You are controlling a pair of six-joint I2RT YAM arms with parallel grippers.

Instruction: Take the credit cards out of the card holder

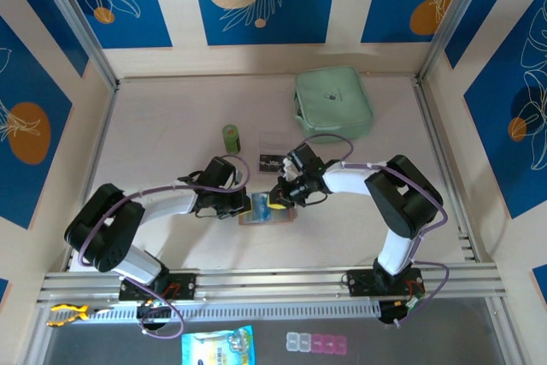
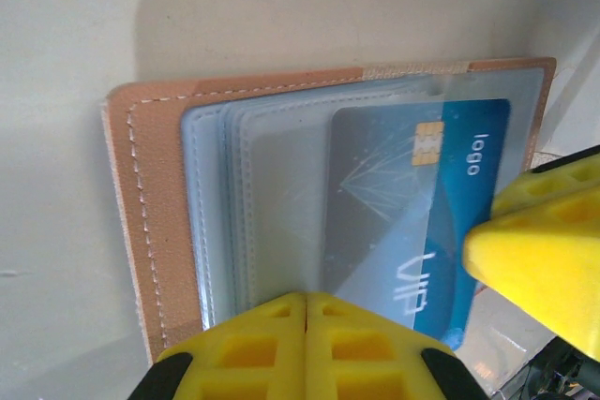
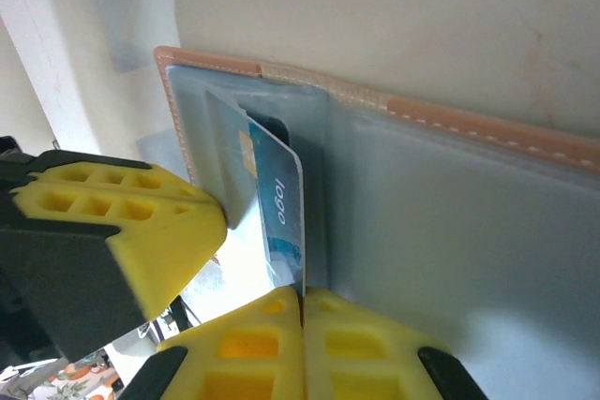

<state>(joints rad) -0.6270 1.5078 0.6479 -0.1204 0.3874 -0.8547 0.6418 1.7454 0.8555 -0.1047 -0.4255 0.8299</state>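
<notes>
A: Tan-pink leather card holder (image 1: 267, 211) lies open near the tabletop's (image 1: 171, 126) near edge, midway, between both arms.

B: Right pincer (image 3: 302, 311) nipped shut on the bright blue plastic credit card (image 3: 277, 203), at its exposed corner. Left pincer (image 2: 306, 325) closed at the holder's rim. Likely pull: rightward, away from the left pincer.

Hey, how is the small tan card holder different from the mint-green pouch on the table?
The tan-pink leather card holder is smaller than the mint-green zip pouch. The card holder lies open with its clear pockets up, holding a bright blue card. The pouch looks closed. The card holder sits near the arms, and the pouch lies farther back. Both lie flat on the table.
</notes>
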